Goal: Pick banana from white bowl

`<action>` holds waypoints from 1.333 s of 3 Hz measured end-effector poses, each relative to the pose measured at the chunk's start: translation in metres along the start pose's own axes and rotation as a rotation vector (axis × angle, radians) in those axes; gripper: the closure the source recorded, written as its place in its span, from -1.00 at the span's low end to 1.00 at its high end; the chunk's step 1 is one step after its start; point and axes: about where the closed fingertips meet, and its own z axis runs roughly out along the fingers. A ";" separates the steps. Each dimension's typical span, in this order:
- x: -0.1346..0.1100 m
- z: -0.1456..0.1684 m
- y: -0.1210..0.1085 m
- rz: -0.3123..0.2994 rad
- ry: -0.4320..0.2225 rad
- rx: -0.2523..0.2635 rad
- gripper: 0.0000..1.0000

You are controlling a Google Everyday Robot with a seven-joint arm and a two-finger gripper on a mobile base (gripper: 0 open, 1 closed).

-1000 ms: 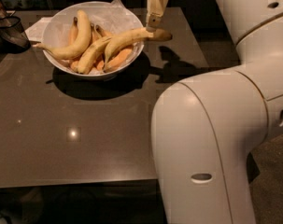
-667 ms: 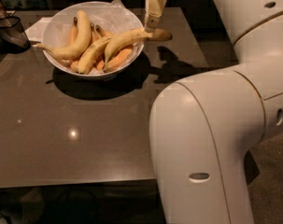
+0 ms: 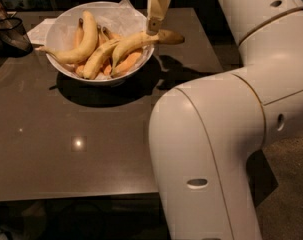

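Yellow banana (image 3: 131,43) lies unmoved over the white bowl (image 3: 93,78) rim; the claw (image 3: 152,31) has lowered onto it, grip unclear.

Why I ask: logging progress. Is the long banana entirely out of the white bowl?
No: the banana rests in the white bowl, only its brownish end past the rim, near the tool.

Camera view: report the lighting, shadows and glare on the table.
Camera view: dim scene; a small glare spot on the glossy dark table; the wide white bowl casts a dark shadow toward the camera; the beige gripper, at the long pale-yellow banana, shadows the table beside the bowl.
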 end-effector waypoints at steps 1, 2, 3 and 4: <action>-0.007 0.007 0.003 0.020 -0.008 -0.025 -0.34; -0.010 0.015 0.004 0.044 -0.013 -0.045 -0.22; -0.011 0.025 0.007 0.064 -0.021 -0.074 -0.26; -0.006 0.034 0.010 0.100 -0.020 -0.100 -0.20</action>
